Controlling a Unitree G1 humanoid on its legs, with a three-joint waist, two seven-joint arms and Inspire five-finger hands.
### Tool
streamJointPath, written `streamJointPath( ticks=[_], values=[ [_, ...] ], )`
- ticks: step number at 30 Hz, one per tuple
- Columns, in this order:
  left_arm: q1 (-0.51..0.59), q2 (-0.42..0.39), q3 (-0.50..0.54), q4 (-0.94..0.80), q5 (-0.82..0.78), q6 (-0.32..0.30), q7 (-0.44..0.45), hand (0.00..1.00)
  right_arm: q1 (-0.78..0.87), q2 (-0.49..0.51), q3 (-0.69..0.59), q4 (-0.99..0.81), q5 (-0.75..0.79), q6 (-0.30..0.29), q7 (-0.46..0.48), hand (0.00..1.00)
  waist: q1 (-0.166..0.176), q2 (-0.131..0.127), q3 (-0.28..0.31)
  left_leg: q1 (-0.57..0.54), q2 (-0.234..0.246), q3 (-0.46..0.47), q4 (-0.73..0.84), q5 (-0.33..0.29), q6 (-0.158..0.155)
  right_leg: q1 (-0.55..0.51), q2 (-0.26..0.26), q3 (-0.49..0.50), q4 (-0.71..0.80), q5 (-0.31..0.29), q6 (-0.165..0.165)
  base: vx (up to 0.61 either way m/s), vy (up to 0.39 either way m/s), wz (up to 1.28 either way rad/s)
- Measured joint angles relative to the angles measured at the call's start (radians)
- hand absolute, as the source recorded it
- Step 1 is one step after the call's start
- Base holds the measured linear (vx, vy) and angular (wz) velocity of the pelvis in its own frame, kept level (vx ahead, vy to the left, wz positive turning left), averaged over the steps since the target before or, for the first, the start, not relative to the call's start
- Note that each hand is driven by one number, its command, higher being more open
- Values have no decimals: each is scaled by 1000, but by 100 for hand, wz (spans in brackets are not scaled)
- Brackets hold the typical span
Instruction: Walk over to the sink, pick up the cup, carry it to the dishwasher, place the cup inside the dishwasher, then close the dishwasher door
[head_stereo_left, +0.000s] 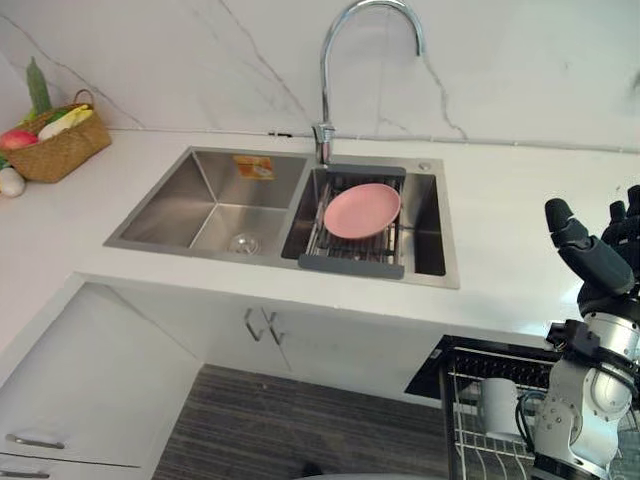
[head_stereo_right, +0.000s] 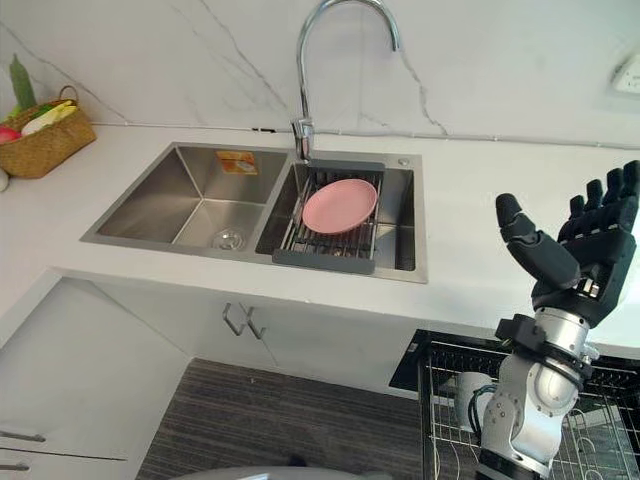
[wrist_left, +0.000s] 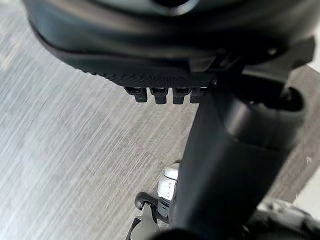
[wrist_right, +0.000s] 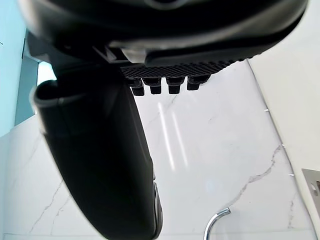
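Wire dishwasher rack (head_stereo_right: 430, 410) at five o'clock is holding the white cup (head_stereo_right: 467, 398). Just above, the right robot hand (head_stereo_right: 590, 250) is hovering wide, gripping nothing. The left robot hand (wrist_left: 165, 65) is hanging relaxed over the floor (wrist_left: 75, 150). At twelve o'clock a pink plate (head_stereo_right: 339, 205) is lying in the sink (head_stereo_right: 150, 215) set into the surface (head_stereo_right: 480, 220).

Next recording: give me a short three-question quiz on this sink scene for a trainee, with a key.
1. True or false: the round pink plate lies on the rack in the left basin of the steel sink.
2. What is the robot's right hand doing? A) holding a cup B) raised with fingers open, holding nothing C) gripping the tap
3. Fill in: the woven basket of fruit stands on the white ___.
Key: 1 false, the plate is in the right basin; 2 B; 3 countertop.
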Motion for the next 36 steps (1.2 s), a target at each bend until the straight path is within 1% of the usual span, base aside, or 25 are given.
streamJointPath(
  ticks=[6,7,8,9,10,12,16,17,18,19,21,22,23,24,25,26,27,28,29,30,31,32,33,34,36],
  values=[
    [25,23,-149,-38,-41,-80,-7,100,52,14,99,0,8,-3,59,100,9,2,1,7,10,2,5,1,-8,16,8,-1,-14,9,0,-16,-48,0],
    [33,33,-170,-44,-61,-108,-14,100,57,34,120,0,7,-3,63,100,15,-8,10,-16,17,5,65,-30,-18,16,8,1,-5,9,0,-35,-43,-2],
    [34,33,-170,-47,-68,-116,-15,100,59,38,122,-3,7,-3,61,100,18,-6,12,-37,23,6,112,-55,-21,16,8,0,-1,9,0,-46,-53,-2],
    [34,30,-170,-55,-79,-121,-17,100,62,38,122,-8,7,-3,59,100,24,2,16,-61,31,7,169,-86,-29,15,9,-3,4,7,0,-56,-42,-2],
    [42,20,-169,-82,-91,-133,-19,100,73,37,123,-27,7,-4,54,100,35,6,30,-119,56,9,289,-149,-37,6,18,-4,21,-5,-7,-83,-34,-4],
    [47,9,-161,-111,-122,-141,-19,100,79,38,146,-49,-3,-10,31,100,37,23,50,-175,97,10,432,-206,-60,-13,36,3,75,-36,-14,-97,-6,-6],
    [59,5,-153,-120,-172,-141,-19,100,73,42,163,-75,-30,-42,-12,100,50,17,57,-174,86,-11,434,-192,-55,-45,29,31,130,-49,-15,-42,12,-17],
    [58,-6,-124,-121,-173,-149,-22,100,72,48,167,-76,-32,-50,-29,100,61,1,70,-197,68,-73,478,-194,-67,-35,11,48,134,-47,-15,11,42,-41],
    [65,-15,-117,-125,-174,-170,-24,100,68,52,173,-76,-40,-59,-50,100,76,0,69,-197,53,-147,434,-193,-70,-32,-5,78,137,-49,-10,17,59,-50],
    [69,-17,-118,-130,-174,-179,-26,100,65,56,177,-76,-42,-62,-56,100,81,2,69,-199,55,-174,417,-190,-74,-33,-11,93,139,-57,-9,10,105,-58],
    [78,-23,-118,-137,-174,-201,-28,100,65,58,188,-73,-42,-62,-64,100,87,6,70,-213,88,-237,390,-173,-101,-33,-22,146,152,-79,1,35,163,-74],
    [80,-23,-118,-137,-175,-206,-30,100,65,57,187,-73,-42,-63,-65,100,88,7,69,-212,108,-247,377,-169,-108,-34,-25,172,159,-87,12,161,281,-87],
    [82,-20,-122,-136,-175,-204,-32,100,66,51,179,-74,-41,-70,-65,100,83,8,66,-210,121,-230,375,-138,-116,-34,-36,198,164,-99,31,202,286,-83],
    [81,-12,-132,-136,-174,-203,-37,100,67,51,170,-76,-40,-75,-65,100,82,-5,61,-214,95,-202,392,-137,-96,-37,-69,228,163,-111,50,261,370,-62],
    [79,-4,-143,-136,-174,-200,-40,100,67,50,164,-81,-39,-77,-65,100,76,-8,56,-218,76,-189,399,-151,-80,-39,-91,235,159,-116,56,225,332,-30],
    [68,12,-173,-136,-174,-186,-44,100,66,49,141,-100,-35,-79,-63,100,60,-14,54,-231,36,-180,423,-176,-51,-40,-133,231,156,-128,62,217,319,2],
    [61,23,-189,-135,-173,-179,-47,100,66,48,130,-104,-31,-82,-64,100,56,-18,53,-235,16,-176,428,-188,-33,-40,-147,226,168,-125,68,221,298,7],
    [50,35,-219,-134,-173,-171,-48,100,64,42,116,-102,-30,-80,-66,100,58,-19,52,-230,-9,-161,429,-198,-17,-76,-171,217,242,-116,82,278,314,-12],
    [47,40,-232,-134,-173,-163,-50,100,62,43,121,-102,-31,-76,-72,100,66,-22,55,-200,-30,-137,415,-206,12,-151,-199,168,422,-113,82,228,254,-24],
    [47,42,-234,-134,-173,-162,-50,100,58,43,127,-102,-31,-73,-73,100,71,-26,59,-177,-39,-126,404,-207,22,-183,-216,140,508,-105,71,235,231,-37],
    [48,47,-241,-134,-173,-160,-51,100,49,43,147,-100,-33,-69,-75,100,81,-32,64,-137,-50,-111,379,-214,38,-236,-250,97,645,-76,23,190,151,-39],
    [49,59,-259,-134,-173,-156,-51,100,34,42,172,-92,-42,-67,-75,100,86,-34,66,-85,-60,-101,347,-225,58,-296,-273,38,798,-69,-2,231,181,-34],
    [50,62,-267,-134,-173,-152,-51,100,29,42,185,-87,-42,-67,-75,100,86,-35,65,-69,-60,-100,333,-233,71,-317,-267,12,840,-71,1,218,151,-23],
    [54,71,-284,-134,-173,-141,-50,100,28,43,202,-85,-44,-67,-72,100,85,-27,52,-49,-54,-100,307,-241,83,-349,-250,-37,857,-89,8,230,109,-10],
    [56,79,-295,-139,-174,-130,-50,100,31,42,218,-84,-49,-68,-70,100,83,-31,53,-25,-44,-99,268,-227,65,-369,-207,-119,761,-116,25,302,62,-7]
  ],
)
